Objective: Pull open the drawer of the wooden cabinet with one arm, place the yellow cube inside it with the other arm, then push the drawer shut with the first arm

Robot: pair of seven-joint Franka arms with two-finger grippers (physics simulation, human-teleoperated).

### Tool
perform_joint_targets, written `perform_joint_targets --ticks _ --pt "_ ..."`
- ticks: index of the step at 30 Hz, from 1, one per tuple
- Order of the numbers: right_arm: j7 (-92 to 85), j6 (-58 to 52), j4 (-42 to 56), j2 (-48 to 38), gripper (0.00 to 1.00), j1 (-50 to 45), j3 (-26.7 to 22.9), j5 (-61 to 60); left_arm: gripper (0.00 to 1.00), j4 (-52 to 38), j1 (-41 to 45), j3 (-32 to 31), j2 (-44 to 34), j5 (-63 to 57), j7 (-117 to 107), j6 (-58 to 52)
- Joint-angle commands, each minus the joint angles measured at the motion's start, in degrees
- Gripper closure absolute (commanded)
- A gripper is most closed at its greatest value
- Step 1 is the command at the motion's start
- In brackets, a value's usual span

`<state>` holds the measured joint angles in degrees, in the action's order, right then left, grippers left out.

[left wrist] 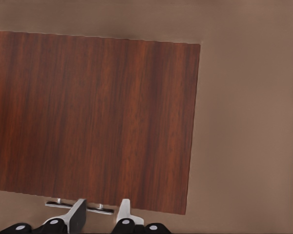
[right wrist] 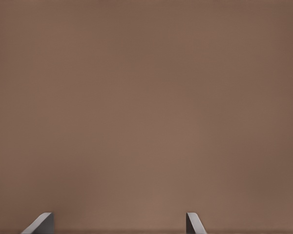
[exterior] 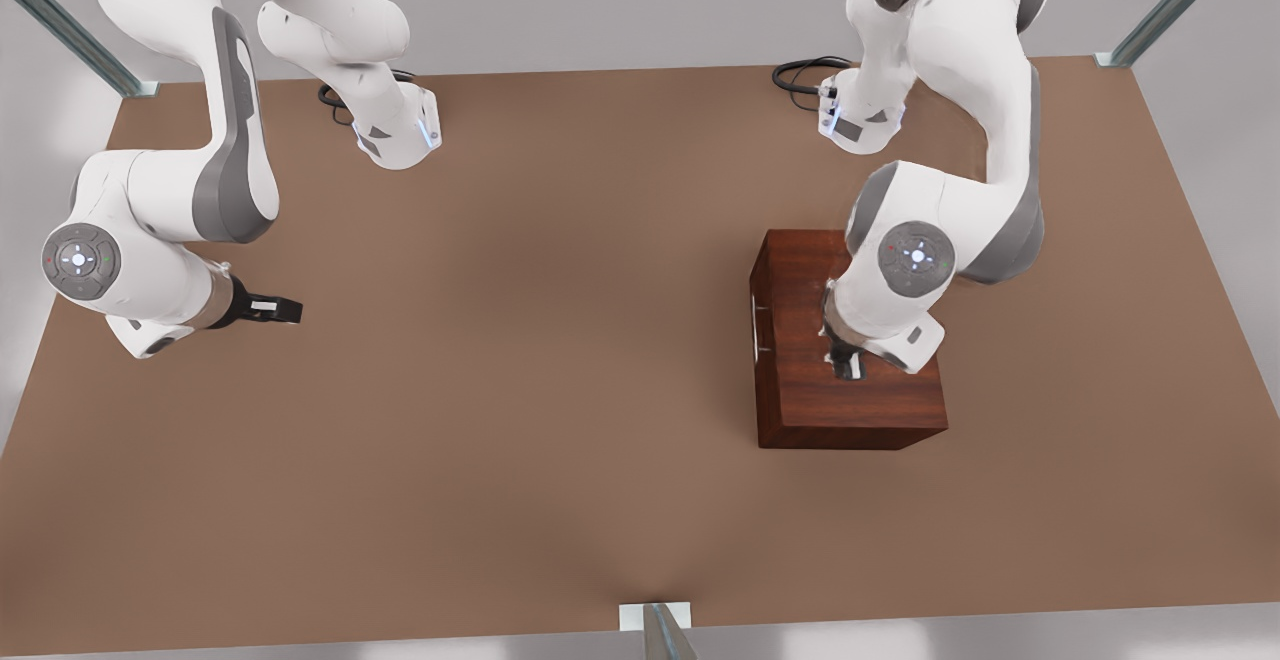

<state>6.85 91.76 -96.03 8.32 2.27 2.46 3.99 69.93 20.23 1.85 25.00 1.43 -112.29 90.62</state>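
On the front view's left, the right gripper point(exterior: 290, 311) hovers over bare brown table point(exterior: 520, 360), its jaws spread wide with nothing between them, well apart from the wooden cabinet point(exterior: 845, 410). That cabinet stands on the front view's right, its drawer point(exterior: 757, 330) closed, the silver handle point(left wrist: 78, 207) on the face toward the front view's left. The left gripper point(exterior: 850, 365) hangs above the cabinet top, jaws parted and empty, fingertips point(left wrist: 123, 208) just over the handle edge.

You have 1 plain brown table point(exterior: 560, 370) carrying the wooden cabinet point(exterior: 850, 395) toward the front view's right, with 2 white arm bases point(exterior: 400, 135) bolted along its far edge.
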Motion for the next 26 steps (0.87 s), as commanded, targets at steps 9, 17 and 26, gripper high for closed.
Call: perform_joint_targets --ticks 9,17,26 --pt "-0.52 -0.09 0.05 -0.05 0.0 0.01 0.0 -0.03 0.0 11.47 -11.52 2.02 -10.94 6.13 108.6 4.49" --pt "-0.44 -0.09 0.05 -0.05 0.0 0.01 0.0 -0.03 0.0 10.41 -11.88 1.84 -9.09 6.13 112.47 1.67" --pt "-0.44 -0.35 0.05 -0.05 0.0 0.01 -0.09 -0.12 0.0 10.41 -11.52 1.84 -9.0 6.04 111.94 1.67"
